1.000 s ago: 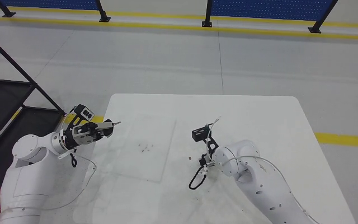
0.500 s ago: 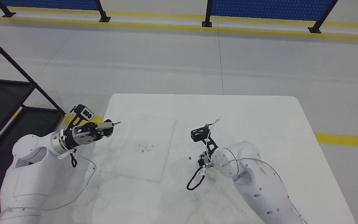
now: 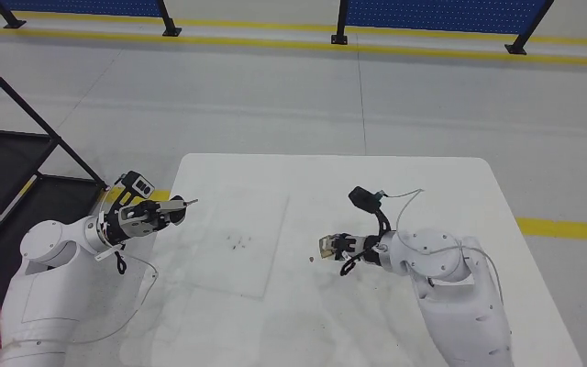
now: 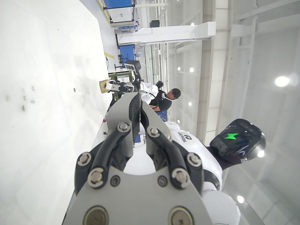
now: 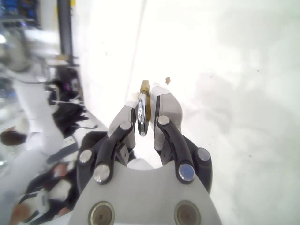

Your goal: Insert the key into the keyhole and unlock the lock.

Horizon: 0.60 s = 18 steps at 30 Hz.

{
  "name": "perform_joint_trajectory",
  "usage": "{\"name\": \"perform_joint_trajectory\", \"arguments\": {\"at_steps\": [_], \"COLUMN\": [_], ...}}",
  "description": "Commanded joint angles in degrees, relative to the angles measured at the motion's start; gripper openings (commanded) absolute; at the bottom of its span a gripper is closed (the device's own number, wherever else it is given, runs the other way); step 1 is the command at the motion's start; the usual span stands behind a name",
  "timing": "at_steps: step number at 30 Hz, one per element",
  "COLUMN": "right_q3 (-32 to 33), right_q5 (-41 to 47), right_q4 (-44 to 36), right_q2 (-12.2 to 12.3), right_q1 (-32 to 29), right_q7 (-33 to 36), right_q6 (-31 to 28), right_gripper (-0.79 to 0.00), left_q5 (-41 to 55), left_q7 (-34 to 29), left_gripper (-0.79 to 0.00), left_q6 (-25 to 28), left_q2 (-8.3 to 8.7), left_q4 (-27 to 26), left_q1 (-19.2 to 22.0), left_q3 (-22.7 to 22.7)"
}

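My left gripper (image 3: 179,209) hangs over the table's left edge, shut on a thin silver key (image 3: 187,202) that points toward the table's middle. In the left wrist view the key (image 4: 140,105) shows edge-on between the pressed fingers. My right gripper (image 3: 333,246) lies level above the table's middle, pointing toward the left arm. It is shut on a brass padlock (image 3: 325,245). In the right wrist view the padlock (image 5: 144,86) sits between the pads with its silver shackle toward the wrist. A wide gap of table separates key and padlock (image 4: 102,87).
The white table (image 3: 422,183) carries a thin pale sheet (image 3: 257,211) with small dark marks (image 3: 239,242). A tiny brown speck (image 3: 310,260) lies near the padlock. A black frame (image 3: 37,147) stands off the table's left side.
The right arm has swung its wrist up from a downward pose to level, and the padlock now shows in its gripper, facing left. The left arm with the key has stayed still.
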<state>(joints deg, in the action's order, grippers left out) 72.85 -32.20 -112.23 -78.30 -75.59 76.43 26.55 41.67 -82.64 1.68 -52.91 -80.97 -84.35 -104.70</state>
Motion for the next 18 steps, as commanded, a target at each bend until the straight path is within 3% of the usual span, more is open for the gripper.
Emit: {"name": "perform_joint_trajectory", "arguments": {"at_steps": [1,4,16,18], "right_q3": [1.7,2.9,2.9,3.2], "right_q5": [4.4,7.0,8.0,12.3], "right_q4": [0.7,1.3,2.8,3.9], "right_q2": [0.0,0.2,0.3,0.2], "right_q1": [-1.0,-2.1,-2.2,-3.1], "right_q7": [-2.6,-5.6,-5.6,-8.7], "right_q6": [-1.5,-2.9,-3.7,-5.7], "right_gripper": [-0.785,-0.785,-0.785,-0.785], "left_q5": [0.0,0.0,0.0,0.0], "left_q7": [0.0,0.0,0.0,0.0], "left_gripper": [-0.785,-0.785,-0.785,-0.785], "left_q6": [0.0,0.0,0.0,0.0], "left_q2": [0.00,0.00,0.00,0.00], "left_q4": [0.0,0.0,0.0,0.0], "left_q1": [0.0,0.0,0.0,0.0], "left_q3": [0.0,0.0,0.0,0.0]}}
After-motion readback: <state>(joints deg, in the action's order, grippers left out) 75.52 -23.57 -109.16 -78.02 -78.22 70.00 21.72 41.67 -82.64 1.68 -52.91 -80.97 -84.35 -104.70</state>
